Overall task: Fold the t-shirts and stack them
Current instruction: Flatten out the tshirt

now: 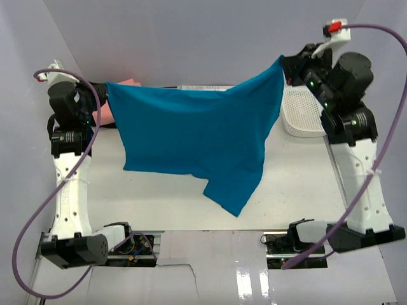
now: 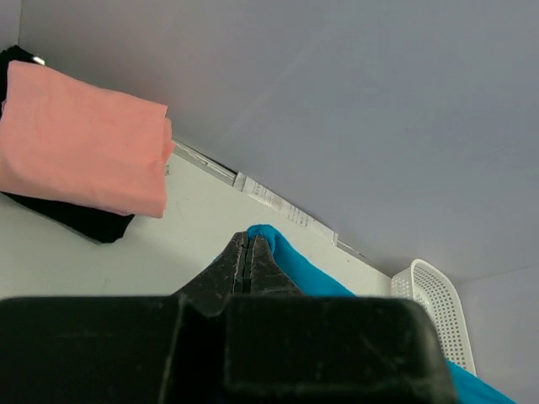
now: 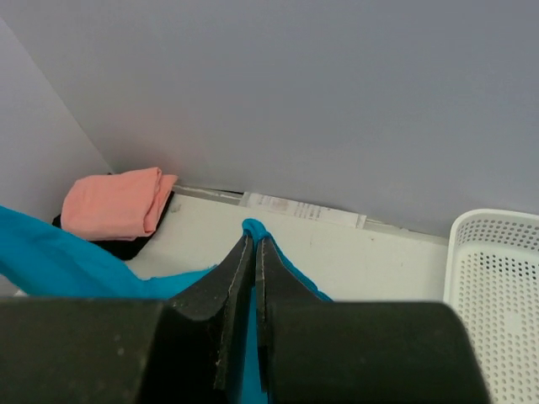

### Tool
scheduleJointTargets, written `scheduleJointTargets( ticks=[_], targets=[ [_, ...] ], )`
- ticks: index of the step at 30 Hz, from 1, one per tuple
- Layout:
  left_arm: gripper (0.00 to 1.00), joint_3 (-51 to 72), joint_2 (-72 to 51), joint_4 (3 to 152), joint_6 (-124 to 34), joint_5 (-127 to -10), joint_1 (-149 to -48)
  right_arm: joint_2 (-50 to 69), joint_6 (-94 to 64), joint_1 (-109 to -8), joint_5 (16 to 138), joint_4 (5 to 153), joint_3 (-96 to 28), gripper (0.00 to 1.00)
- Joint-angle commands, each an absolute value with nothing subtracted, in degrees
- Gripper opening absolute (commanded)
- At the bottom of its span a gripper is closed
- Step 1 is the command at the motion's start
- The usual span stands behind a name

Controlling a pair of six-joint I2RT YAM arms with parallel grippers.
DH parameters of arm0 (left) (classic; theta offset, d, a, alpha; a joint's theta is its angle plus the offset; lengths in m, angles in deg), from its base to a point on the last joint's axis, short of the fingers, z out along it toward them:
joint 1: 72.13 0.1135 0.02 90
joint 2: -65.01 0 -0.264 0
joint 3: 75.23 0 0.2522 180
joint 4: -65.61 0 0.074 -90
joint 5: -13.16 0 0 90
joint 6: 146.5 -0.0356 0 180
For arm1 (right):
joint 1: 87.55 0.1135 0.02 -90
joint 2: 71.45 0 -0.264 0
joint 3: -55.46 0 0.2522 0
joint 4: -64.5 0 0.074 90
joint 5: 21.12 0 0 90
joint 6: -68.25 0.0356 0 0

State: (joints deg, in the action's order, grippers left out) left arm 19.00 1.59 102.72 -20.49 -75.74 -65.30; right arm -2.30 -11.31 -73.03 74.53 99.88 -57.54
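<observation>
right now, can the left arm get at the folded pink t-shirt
Probably not yet: the left gripper is shut on the teal t-shirt, stretched across to the right gripper. The pink t-shirt lies close by.

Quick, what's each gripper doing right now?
Left gripper: shut on the blue t-shirt.
Right gripper: shut on the same blue t-shirt.

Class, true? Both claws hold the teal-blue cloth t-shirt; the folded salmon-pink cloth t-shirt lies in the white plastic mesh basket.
No: the salmon-pink cloth t-shirt lies outside the white plastic mesh basket, on a black item (right wrist view).
</observation>
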Motion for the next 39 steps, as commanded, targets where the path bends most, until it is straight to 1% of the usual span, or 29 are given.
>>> scheduleJointTargets(
  ticks=[1, 3, 4, 6, 7, 12, 18, 22, 24, 30, 32, 36, 39],
  targets=[
    [0.00, 26.0, -2.0, 100.2, -20.0, -74.3, -65.4, 5.6, -9.9, -73.0, 71.2, 100.1, -69.9, 0.08],
    [0.00, 28.3, -5.6, 100.4, -19.3, -72.8, -65.4, 9.3, -8.2, -73.0, 69.9, 104.8, -77.2, 0.08],
    [0.00, 29.9, -6.4, 100.9, -19.2, -72.3, -65.4, 11.3, -7.5, -73.0, 69.5, 105.8, -78.2, 0.08],
    [0.00, 30.7, -7.2, 101.2, -18.8, -72.1, -65.4, 11.7, -5.1, -73.0, 68.8, 106.6, -78.0, 0.08],
    [0.00, 30.6, -6.9, 101.2, -19.1, -72.6, -65.4, 10.6, -3.9, -73.2, 64.6, 106.6, -75.0, 0.08],
    [0.00, 31.1, -6.4, 101.6, -20.3, -74.7, -65.4, 9.6, -0.4, -73.8, 60.1, 107.6, -72.8, 0.08],
    [0.00, 33.9, -5.7, 102.9, -19.7, -74.3, -65.4, 9.4, 0.6, -74.5, 59.7, 110.4, -77.9, 0.08],
    [0.00, 33.2, -0.2, 103.8, -18.7, -76.0, -65.4, 4.0, 3.6, -74.5, 57.1, 112.4, -77.4, 0.08],
    [0.00, 30.6, 2.3, 105.2, -17.4, -78.4, -65.4, 1.0, 5.3, -74.5, 56.4, 112.4, -73.2, 0.08],
    [0.00, 21.9, 14.3, 109.4, -13.0, -83.4, -65.4, -13.9, 12.9, -74.5, 57.5, 111.0, -58.7, 0.08],
    [0.00, 21.3, 17.7, 110.6, -13.2, -85.4, -65.4, -17.4, 14.5, -74.5, 56.6, 111.2, -56.5, 0.08],
    [0.00, 23.2, 21.9, 115.9, -12.6, -87.6, -65.4, -24.9, 16.5, -74.5, 53.7, 113.6, -55.6, 0.08],
    [0.00, 24.8, 25.1, 118.1, -11.5, -89.9, -65.4, -27.5, 18.1, -74.5, 51.0, 117.1, -58.9, 0.08]
  ],
)
